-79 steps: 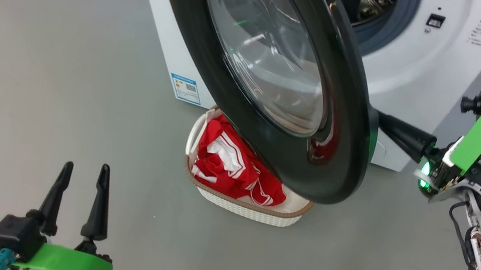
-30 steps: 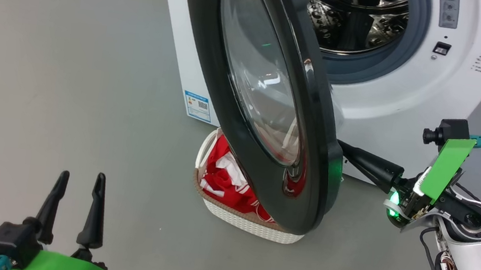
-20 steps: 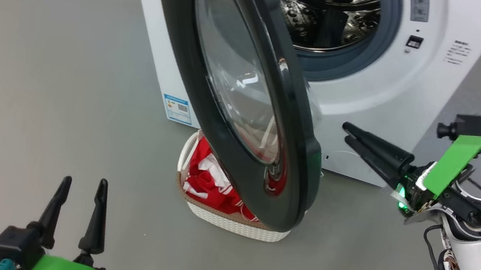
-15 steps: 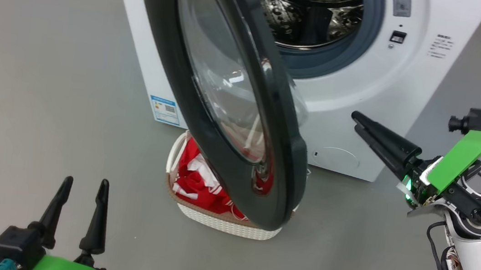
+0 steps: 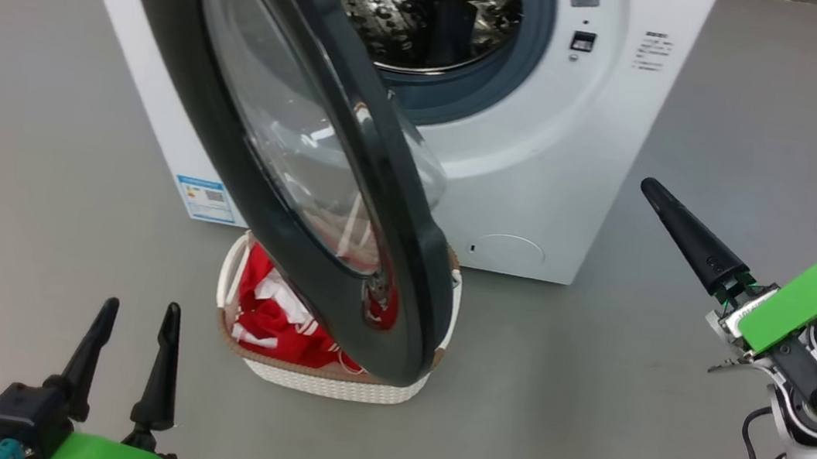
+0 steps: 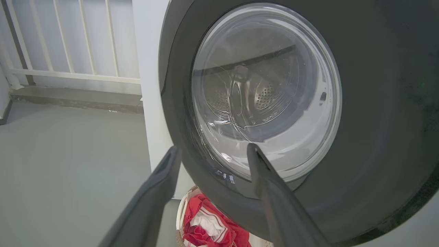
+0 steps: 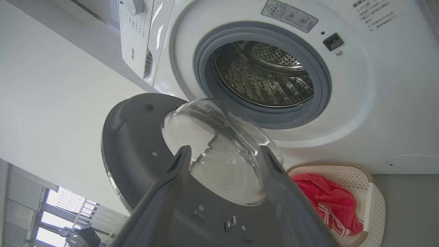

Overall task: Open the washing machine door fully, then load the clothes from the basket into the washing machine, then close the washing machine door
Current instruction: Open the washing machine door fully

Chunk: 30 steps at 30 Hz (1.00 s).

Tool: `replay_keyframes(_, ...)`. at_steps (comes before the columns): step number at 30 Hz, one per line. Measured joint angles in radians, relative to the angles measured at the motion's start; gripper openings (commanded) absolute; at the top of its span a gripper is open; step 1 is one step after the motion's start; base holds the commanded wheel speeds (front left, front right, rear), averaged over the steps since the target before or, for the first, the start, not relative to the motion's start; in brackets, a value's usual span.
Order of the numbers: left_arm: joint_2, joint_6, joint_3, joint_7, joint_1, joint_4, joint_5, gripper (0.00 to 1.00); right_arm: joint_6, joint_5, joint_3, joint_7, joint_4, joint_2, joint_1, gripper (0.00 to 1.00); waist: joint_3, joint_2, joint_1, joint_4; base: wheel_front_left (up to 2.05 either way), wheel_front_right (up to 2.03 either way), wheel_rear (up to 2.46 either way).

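Note:
The washing machine (image 5: 542, 160) stands ahead with its steel drum (image 5: 419, 12) showing. The washing machine door (image 5: 164, 59) hangs part-way open, and its black rim reaches over the basket (image 5: 327, 383). The red clothes (image 5: 273, 314) lie in the basket. At the lower left, my left gripper (image 5: 140, 306) is open and holds nothing. It points at the door's outer glass (image 6: 267, 92). My right gripper (image 5: 653, 189) is to the right of the door, apart from it. Its fingers (image 7: 274, 178) stand spread and open, facing the door's inner bowl (image 7: 219, 151).
Grey floor (image 5: 33, 176) surrounds the machine. A blue label sticker (image 5: 206, 198) sits low on the machine's front, left of the basket. A white railing (image 6: 68, 68) runs behind the machine. A wall and a window (image 7: 61, 206) lie beyond the door.
My right gripper has let go of the door's edge, drawn back to the right and opened. The head camera has shifted, so the machine sits further left. The left gripper has moved a little sideways.

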<state>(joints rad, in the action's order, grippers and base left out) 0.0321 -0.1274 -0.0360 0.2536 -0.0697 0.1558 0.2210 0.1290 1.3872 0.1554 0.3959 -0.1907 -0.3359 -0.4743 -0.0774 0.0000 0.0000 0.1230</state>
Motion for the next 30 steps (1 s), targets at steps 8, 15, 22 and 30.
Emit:
replay_keyframes(8, 0.0, 0.0, 0.003, 0.0, 0.0, -0.005, -0.002, 1.0, 0.0, -0.074, 0.07, -0.198, 0.093, -0.051, 0.078, 1.0, 0.006, 0.0, 0.0, -0.055, 0.0, 0.0, 0.0)
replay_keyframes(15, 0.0, 0.0, 0.009, 0.0, 0.002, -0.015, -0.007, 1.0, 0.0, -0.134, 0.132, -0.395, 0.115, -0.104, 0.154, 1.0, 0.014, 0.0, 0.0001, -0.082, 0.0, 0.0, 0.0)
replay_keyframes(22, 0.0, 0.0, 0.011, 0.0, 0.006, -0.022, -0.007, 1.0, 0.0, -0.208, 0.175, -0.603, 0.08, -0.147, 0.236, 1.0, 0.025, 0.0, 0.0, -0.089, 0.0, 0.0, 0.0)
replay_keyframes(30, 0.001, 0.0, 0.023, 0.0, 0.035, -0.029, -0.007, 1.0, 0.0, -0.45, 0.074, -0.646, 0.011, -0.102, 0.312, 1.0, 0.039, 0.0, 0.0, -0.103, 0.0, 0.0, 0.0)
